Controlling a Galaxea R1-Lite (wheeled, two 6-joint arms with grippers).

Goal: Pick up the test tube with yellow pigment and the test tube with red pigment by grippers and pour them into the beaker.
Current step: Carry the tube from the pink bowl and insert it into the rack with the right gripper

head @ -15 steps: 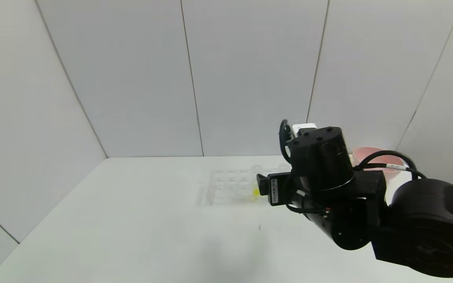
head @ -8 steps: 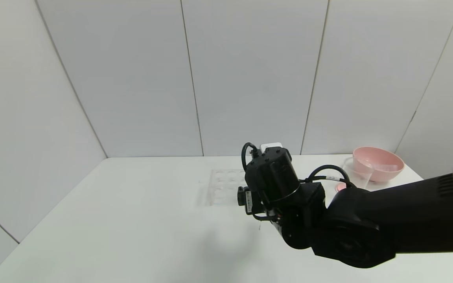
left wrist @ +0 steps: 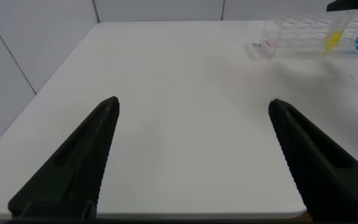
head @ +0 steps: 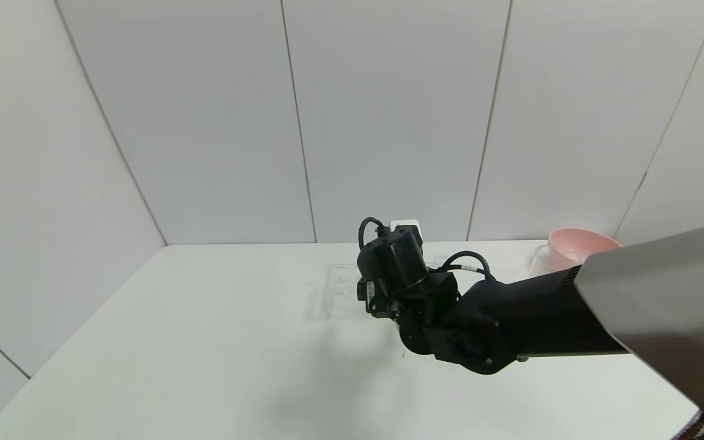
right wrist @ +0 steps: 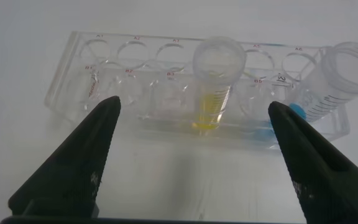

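Yellow pigment tube (right wrist: 215, 81) stands upright in the clear rack (right wrist: 135, 87) — my right gripper (right wrist: 194, 162) hovers over it, jaws wide; my left gripper (left wrist: 194, 155) idles, equally wide.

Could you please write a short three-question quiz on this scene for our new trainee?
1. True or false: the right pincer is already closed on the test tube with yellow pigment.
2. Which coloured liquid is in the tube standing next to the yellow one in the clear rack? A) green B) blue C) black
3. Fill in: the pink bowl sits at the table's far ____ corner, seen from the robot.

Key
1. False: its fingers stand wide apart, one on each side of the tube, touching nothing.
2. B: the tube with blue liquid.
3. Right.

The left pincer hangs open over bare table, away from the rack.
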